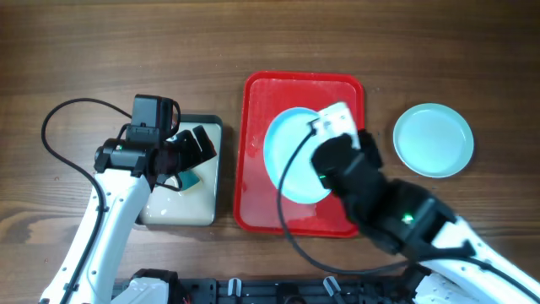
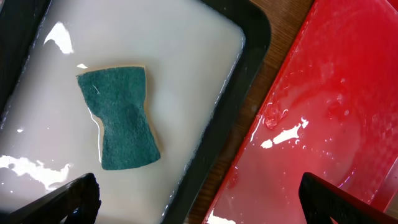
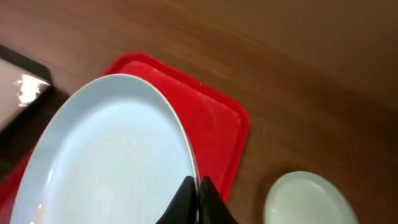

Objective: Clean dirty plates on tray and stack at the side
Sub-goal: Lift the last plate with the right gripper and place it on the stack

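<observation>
Right gripper [image 3: 198, 199], jaws pinching the plate [image 3: 112, 155] rim over the tray [image 3: 217, 118], probably needed a firm hold; left gripper [image 2: 205, 205], jaws spread, hovered.

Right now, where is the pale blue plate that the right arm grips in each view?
Overhead: plate at centre, over the red tray, partly under the right arm.
Left wrist: not in it.
Right wrist: plate fills the lower left, rim between the right fingers.
Shared landmark: the red tray, in all three views.
</observation>
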### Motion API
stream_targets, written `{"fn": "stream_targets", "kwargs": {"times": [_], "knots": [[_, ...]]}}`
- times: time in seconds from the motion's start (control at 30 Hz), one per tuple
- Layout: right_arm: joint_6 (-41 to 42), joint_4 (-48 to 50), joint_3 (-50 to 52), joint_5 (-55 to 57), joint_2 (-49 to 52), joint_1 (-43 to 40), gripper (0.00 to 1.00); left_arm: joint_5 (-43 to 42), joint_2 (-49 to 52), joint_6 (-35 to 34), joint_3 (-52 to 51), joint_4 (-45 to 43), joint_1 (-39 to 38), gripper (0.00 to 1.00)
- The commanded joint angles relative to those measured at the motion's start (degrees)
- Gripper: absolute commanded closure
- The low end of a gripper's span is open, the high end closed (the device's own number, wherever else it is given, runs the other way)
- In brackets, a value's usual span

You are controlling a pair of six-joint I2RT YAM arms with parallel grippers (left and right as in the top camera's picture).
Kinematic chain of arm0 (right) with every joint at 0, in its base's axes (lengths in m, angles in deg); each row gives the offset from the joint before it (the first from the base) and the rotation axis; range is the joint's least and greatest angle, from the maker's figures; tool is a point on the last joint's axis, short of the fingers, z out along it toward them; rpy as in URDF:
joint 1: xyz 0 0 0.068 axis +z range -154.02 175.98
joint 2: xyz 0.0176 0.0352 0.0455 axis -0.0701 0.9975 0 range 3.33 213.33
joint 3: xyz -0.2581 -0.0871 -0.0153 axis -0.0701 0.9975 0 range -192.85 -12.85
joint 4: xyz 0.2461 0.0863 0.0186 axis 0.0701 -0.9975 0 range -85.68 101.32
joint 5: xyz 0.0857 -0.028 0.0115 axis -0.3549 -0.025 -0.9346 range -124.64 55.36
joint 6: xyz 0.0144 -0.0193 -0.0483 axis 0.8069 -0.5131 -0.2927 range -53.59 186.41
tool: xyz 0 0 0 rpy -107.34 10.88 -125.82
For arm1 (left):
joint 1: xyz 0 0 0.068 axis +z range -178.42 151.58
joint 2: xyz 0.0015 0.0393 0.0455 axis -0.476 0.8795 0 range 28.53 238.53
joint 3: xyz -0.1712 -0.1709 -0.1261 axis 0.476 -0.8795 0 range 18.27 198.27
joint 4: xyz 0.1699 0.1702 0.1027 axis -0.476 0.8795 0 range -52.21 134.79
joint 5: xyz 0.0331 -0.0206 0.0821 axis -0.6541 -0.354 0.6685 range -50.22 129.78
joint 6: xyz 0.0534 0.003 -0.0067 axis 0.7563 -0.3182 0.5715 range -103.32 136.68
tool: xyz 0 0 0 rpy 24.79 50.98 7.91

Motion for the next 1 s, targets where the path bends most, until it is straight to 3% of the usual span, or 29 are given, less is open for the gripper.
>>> {"fn": "stream_targets", "kwargs": {"times": [0.0,0.07,0.17,0.23,0.37,0.5,0.57,0.7,0.8,0.93,0.97], "knots": [[0.46,-0.22,-0.46,12.90,6.16,1.14,0.96,-0.66,-0.24,0.46,0.13,-0.07,0.22,0.00],[6.27,-0.07,-0.46,10.62,11.26,1.03,0.96,-0.66,-0.26,0.46,0.13,-0.07,0.22,0.00],[13.44,-0.02,-0.48,-2.43,14.49,-3.50,0.96,-0.66,-0.24,0.46,0.13,-0.07,0.22,0.00],[13.75,-0.17,-1.05,-15.98,13.18,-9.97,0.96,-0.66,-0.26,0.46,0.13,-0.07,0.22,0.00],[13.68,0.24,-1.29,-42.99,9.14,-30.53,0.96,-0.66,-0.26,0.46,0.13,-0.07,0.22,0.00],[13.75,-0.59,-1.25,-57.77,10.95,-55.39,0.96,-0.66,-0.26,0.46,0.13,-0.07,0.22,0.00],[14.23,-0.42,-1.25,-58.25,13.18,-66.90,0.96,-0.66,-0.26,0.46,0.13,-0.07,0.22,0.00],[17.35,-0.11,-1.25,-49.00,18.16,-78.77,0.96,-0.66,-0.24,0.46,0.13,-0.07,0.22,0.00],[17.27,-0.81,-1.20,-40.68,24.15,-82.20,0.95,-0.66,-0.24,0.46,0.13,-0.07,0.22,0.00],[18.27,-3.19,-1.22,-40.24,29.92,-82.29,0.93,-0.68,-0.26,0.46,0.13,-0.07,0.22,0.00],[18.80,-3.89,-1.51,-41.38,29.44,-82.29,0.66,-0.68,-0.24,0.46,0.13,-0.07,0.22,0.00]]}}
